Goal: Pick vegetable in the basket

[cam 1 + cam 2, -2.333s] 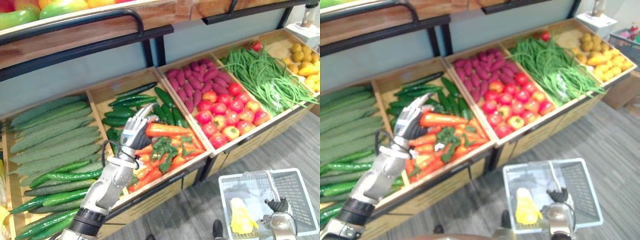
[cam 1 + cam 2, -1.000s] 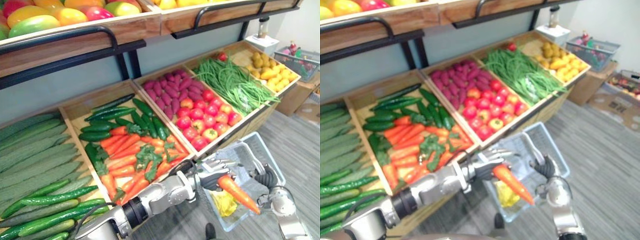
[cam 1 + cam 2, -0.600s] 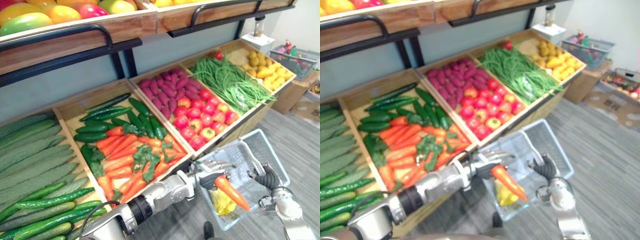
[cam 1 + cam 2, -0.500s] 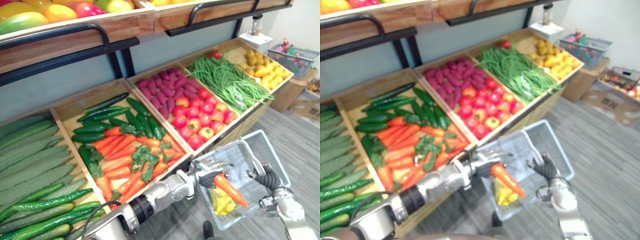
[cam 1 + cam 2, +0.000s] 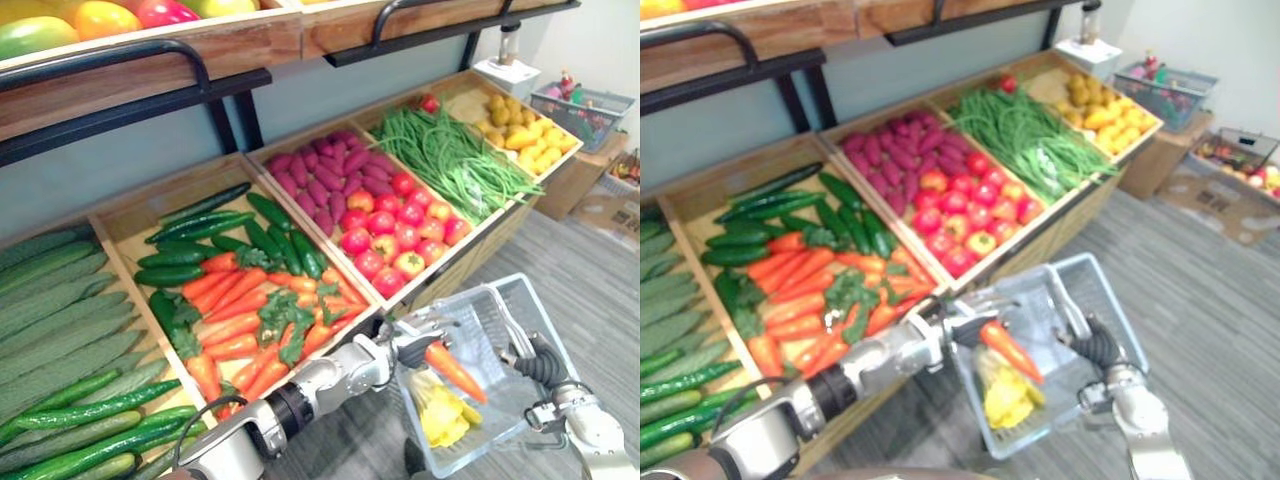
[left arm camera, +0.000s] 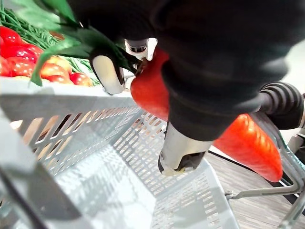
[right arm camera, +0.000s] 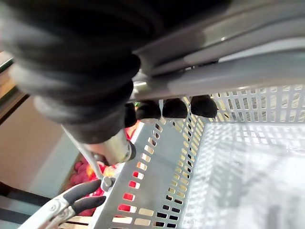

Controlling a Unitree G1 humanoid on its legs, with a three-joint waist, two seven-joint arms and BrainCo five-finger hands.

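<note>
An orange carrot (image 5: 455, 370) hangs tip-down over the open top of a pale grey plastic basket (image 5: 548, 312), above a yellow vegetable (image 5: 440, 417) lying inside. My left hand (image 5: 413, 349) reaches in from the carrot crate's side and is shut on the carrot's thick end. The left wrist view shows the carrot (image 6: 250, 143) under the curled fingers (image 6: 108, 71), with its green leaves by the basket wall (image 6: 119, 143). My right hand (image 5: 546, 366) grips the basket's handle. In the right wrist view its fingers (image 7: 164, 108) curl round the handle bar (image 7: 214, 71).
A slanted wooden stand holds crates of cucumbers (image 5: 60, 330), carrots (image 5: 240, 320), purple sweet potatoes (image 5: 330, 175), tomatoes (image 5: 400, 235), green beans (image 5: 450, 155) and yellow produce (image 5: 525, 130). A fruit shelf (image 5: 130, 20) overhangs them. Another basket (image 5: 590, 105) sits far right on boxes.
My left hand lifted the carrot from the carrot crate and carried it to the basket; over the last half second it sank a little lower over the opening. The camera also turned right.
</note>
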